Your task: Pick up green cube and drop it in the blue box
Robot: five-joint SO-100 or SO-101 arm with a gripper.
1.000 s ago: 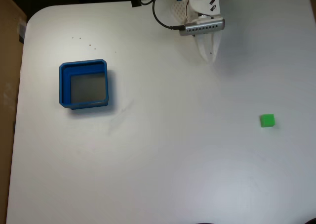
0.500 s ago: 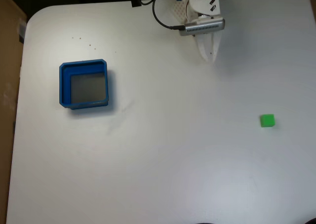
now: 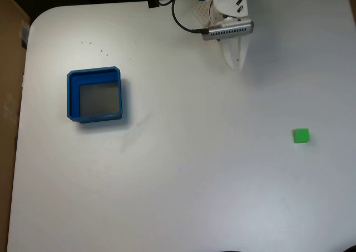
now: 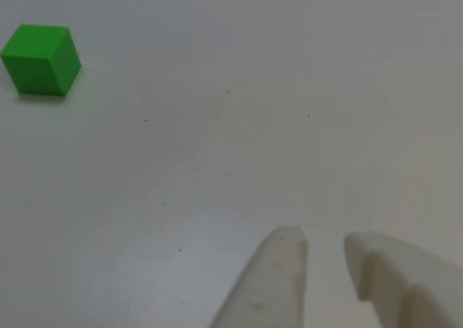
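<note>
At the far edge of the table: my arm comes in from the top of the fixed view, white, with a black cable looping off its left side; its base is cut off by the frame.
My gripper: in the fixed view my gripper points toward the near side and its two white fingers overlap from above, so that view alone does not settle the gap.
My gripper, close up: in the other view my gripper enters from the bottom edge, and the two fingertips stand a narrow way apart with bare table between them, holding nothing; their lower parts are cut off.
Green cube: in the fixed view the green cube sits on the table at the right, well apart from my gripper and nearer the camera side.
Green cube, close up: in the other view the green cube lies at the upper left, top and two sides showing, with a soft shadow below it.
Blue box: in the fixed view the blue box rests at the left, well apart from the cube, its grey floor bare.
Hard to make out: small dark specks lie beyond the box.
Left margin: a brown surface borders the table, partly cut off.
</note>
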